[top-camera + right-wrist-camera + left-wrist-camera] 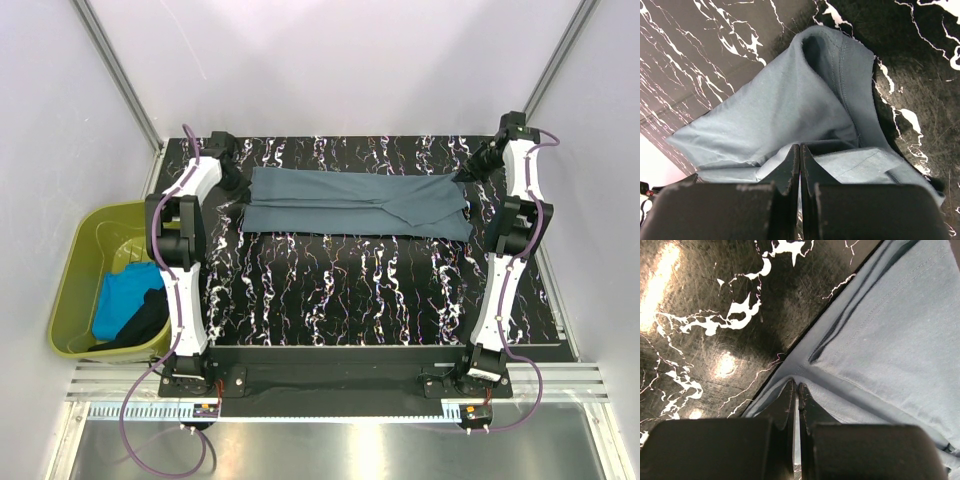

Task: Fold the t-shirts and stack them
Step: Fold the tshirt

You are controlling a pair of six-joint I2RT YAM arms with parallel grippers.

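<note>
Two end effectors are at work on one garment. The left end effector (797,390) has its fingers pressed together on a pinch of cloth at the left end of the grey-blue t-shirt (350,203), right where the shirt's edge meets the desk (330,290). The right end effector (800,150) is likewise closed, nipping a fold at the shirt's right end, with a loop of fabric puffed up just beyond its tips. Between them the shirt lies stretched as a long band across the far part of the desk, and its layered edges suggest it is already doubled lengthwise.

I judge that a fold on the first shirt is in hand. The next move likely calls for both arms to lift together and carry their ends over, keeping the cloth taut so the layers do not slip. Well apart, off the desk's left side, the turquoise t-shirt (120,295) and the black t-shirt (145,325) lie crumpled in the olive tub (95,235).
</note>
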